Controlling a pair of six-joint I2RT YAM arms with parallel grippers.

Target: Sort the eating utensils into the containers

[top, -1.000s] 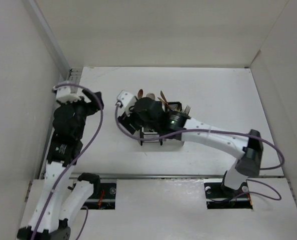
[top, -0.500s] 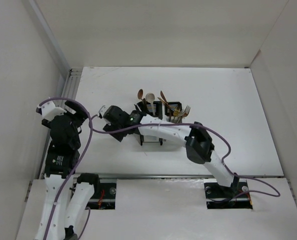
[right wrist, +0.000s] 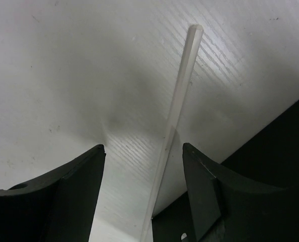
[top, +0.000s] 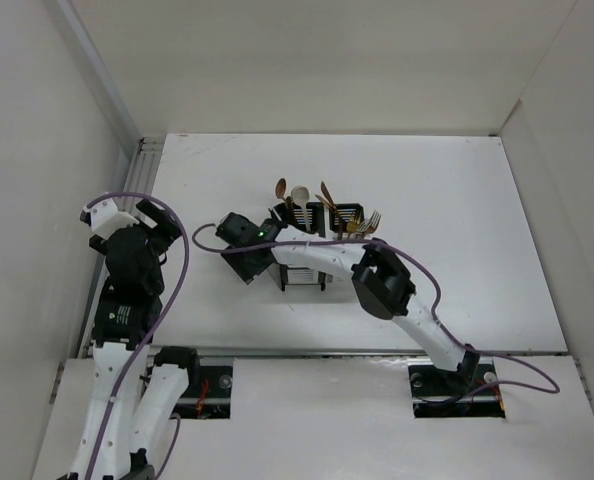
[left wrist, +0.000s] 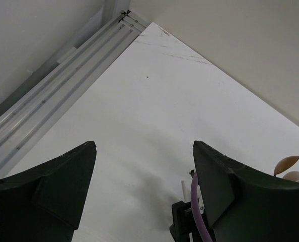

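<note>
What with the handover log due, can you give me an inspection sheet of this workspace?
Surface: white table, a few faint scuffs.
Job's things: caddy block holds upright spoons and forks; one pale stick, likely a chopstick, on the table by the block.
Clutter: nothing seen.
Grippers: right gripper open, straddling the stick, not clamped; left gripper open, empty, over bare table.
Cables: purple cables loop along both arms.
Surroundings: white walls; rail along the left edge.
</note>
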